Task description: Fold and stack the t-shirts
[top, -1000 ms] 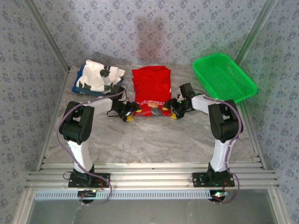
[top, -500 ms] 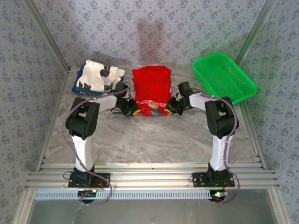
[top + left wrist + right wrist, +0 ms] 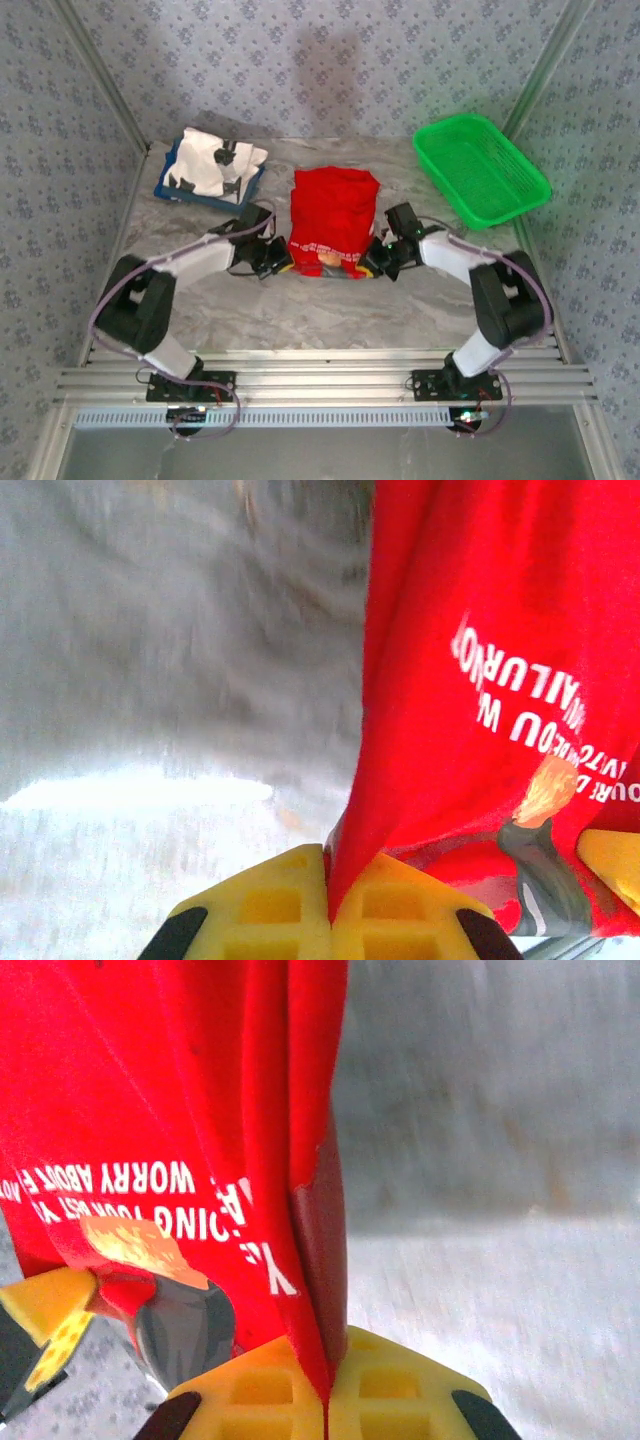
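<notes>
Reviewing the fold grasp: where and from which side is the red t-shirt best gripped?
Probably its two near corners by the printed edge, one gripper from each side: the red t-shirt is a narrow folded rectangle, so the left gripper and right gripper, shut there, can raise that edge evenly.

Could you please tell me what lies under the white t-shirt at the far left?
The white t-shirt rests on a blue tray, whose near rim and left corner show. The tray's floor is covered, so anything else beneath it cannot be seen.
</notes>
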`<action>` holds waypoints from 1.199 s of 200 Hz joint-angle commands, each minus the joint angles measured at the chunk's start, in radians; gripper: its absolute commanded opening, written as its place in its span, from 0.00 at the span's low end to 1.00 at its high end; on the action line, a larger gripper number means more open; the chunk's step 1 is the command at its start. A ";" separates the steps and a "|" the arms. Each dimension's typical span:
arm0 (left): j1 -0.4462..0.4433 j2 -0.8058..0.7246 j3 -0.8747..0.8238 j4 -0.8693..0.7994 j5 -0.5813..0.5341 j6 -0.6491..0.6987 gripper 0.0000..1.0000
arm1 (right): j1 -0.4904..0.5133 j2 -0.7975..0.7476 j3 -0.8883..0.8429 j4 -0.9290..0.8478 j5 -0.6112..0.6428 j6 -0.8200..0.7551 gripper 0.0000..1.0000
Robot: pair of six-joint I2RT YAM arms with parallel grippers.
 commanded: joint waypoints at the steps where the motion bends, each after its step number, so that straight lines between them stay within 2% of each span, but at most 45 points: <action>1: -0.083 -0.118 -0.085 -0.103 -0.100 -0.064 0.00 | 0.066 -0.159 -0.107 -0.081 0.031 0.120 0.00; 41: -0.262 -0.323 -0.174 -0.180 -0.186 -0.238 0.00 | 0.187 -0.435 -0.223 -0.161 0.093 0.277 0.00; 61: -0.279 -0.409 -0.149 -0.231 -0.220 -0.266 0.00 | 0.196 -0.542 -0.216 -0.205 0.120 0.307 0.00; 78: -0.269 -0.434 -0.082 -0.265 -0.236 -0.245 0.00 | 0.183 -0.566 -0.172 -0.242 0.112 0.312 0.00; 112: -0.204 -0.347 0.063 -0.286 -0.176 -0.159 0.00 | 0.112 -0.484 -0.044 -0.293 0.083 0.194 0.00; 172: -0.036 -0.124 0.283 -0.284 -0.049 -0.018 0.00 | -0.093 -0.238 0.214 -0.376 -0.001 -0.043 0.01; 240: 0.066 0.104 0.450 -0.251 0.032 0.055 0.00 | -0.204 0.018 0.379 -0.388 -0.047 -0.169 0.06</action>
